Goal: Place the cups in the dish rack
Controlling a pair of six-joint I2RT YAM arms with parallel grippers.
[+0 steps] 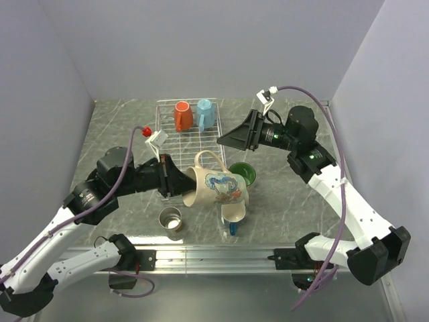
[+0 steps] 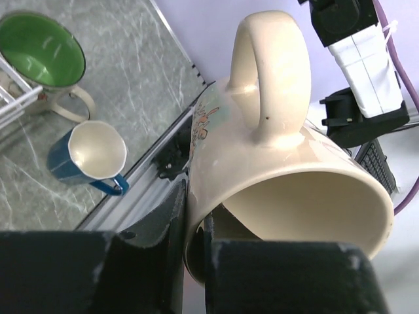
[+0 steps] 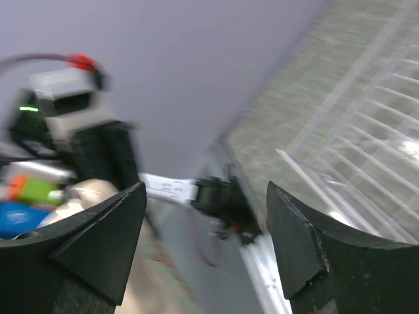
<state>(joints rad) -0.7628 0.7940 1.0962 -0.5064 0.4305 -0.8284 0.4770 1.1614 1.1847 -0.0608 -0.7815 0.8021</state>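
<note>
My left gripper (image 1: pixel 173 180) is shut on the rim of the beige mug (image 1: pixel 218 186) and holds it on its side above the table; in the left wrist view one finger is inside the mug (image 2: pixel 281 163) and one outside, gripper (image 2: pixel 195 219). The orange mug (image 1: pixel 182 115) and light blue mug (image 1: pixel 206 113) stand in the dish rack (image 1: pixel 167 137). The white mug with green inside (image 1: pixel 242 174) (image 2: pixel 42 51), the dark blue mug (image 1: pixel 232 216) (image 2: pixel 91 154) and the steel mug (image 1: pixel 171 219) stand on the table. My right gripper (image 1: pixel 223 141) (image 3: pixel 206 196) is open and empty at the rack's right edge.
The grey marbled table is walled at the back and both sides. A metal rail (image 1: pixel 221 253) runs along the near edge. The right wrist view is blurred and shows rack wires (image 3: pixel 366 144) at right and the left arm at left.
</note>
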